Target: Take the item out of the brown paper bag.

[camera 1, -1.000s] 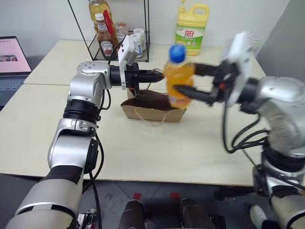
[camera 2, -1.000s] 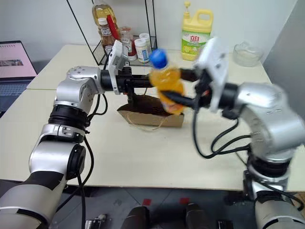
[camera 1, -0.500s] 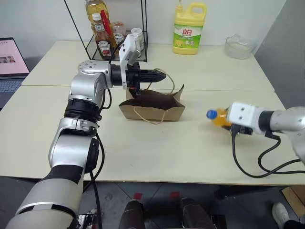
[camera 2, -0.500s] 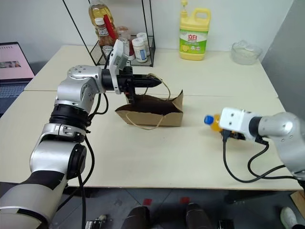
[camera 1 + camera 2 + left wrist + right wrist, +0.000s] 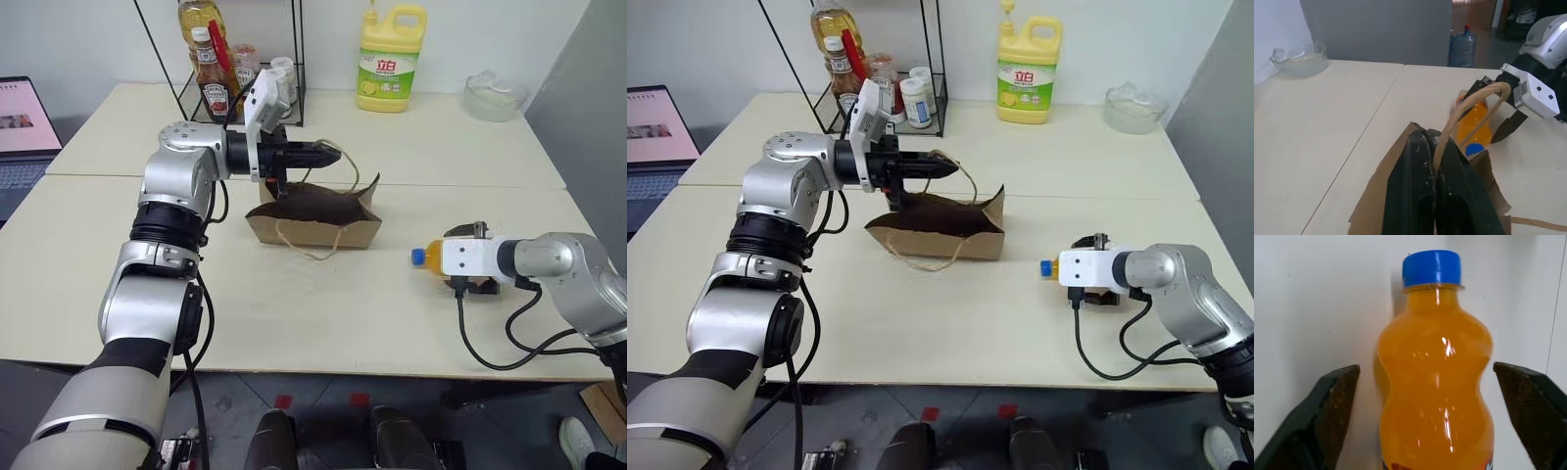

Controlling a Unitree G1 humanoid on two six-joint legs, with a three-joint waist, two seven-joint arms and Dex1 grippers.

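The pale cream tabletop (image 5: 294,313) carries everything here. At its far edge stand a black wire rack (image 5: 240,59) holding a red ketchup bottle (image 5: 210,73) and small jars, and to the right of it a tall yellow detergent jug (image 5: 391,59); a clear glass bowl (image 5: 490,95) sits near the far right corner, and an open laptop (image 5: 22,137) lies off to the left.

Near the middle lies the crinkled kraft-brown paper bag (image 5: 313,215), low and slumped, its mouth gaping upward with one corner flap raised on the right. One thin twisted-paper loop handle (image 5: 1469,115) is pinched between the clenched black fingers of the left gripper (image 5: 331,154), which reaches level across the bag's top from the left. The other loop handle (image 5: 304,240) hangs loose over the bag's front face onto the table.

Well to the right of the bag, out on the bare table, lies the small clear plastic bottle of orange drink (image 5: 1436,377). It rests on its side with its blue screw cap (image 5: 418,258) pointing toward the bag; the body is waisted and full of bright orange liquid. The right gripper (image 5: 1435,401) sits around it, fingers (image 5: 1334,406) spread wide and clear of the bottle on both sides, released
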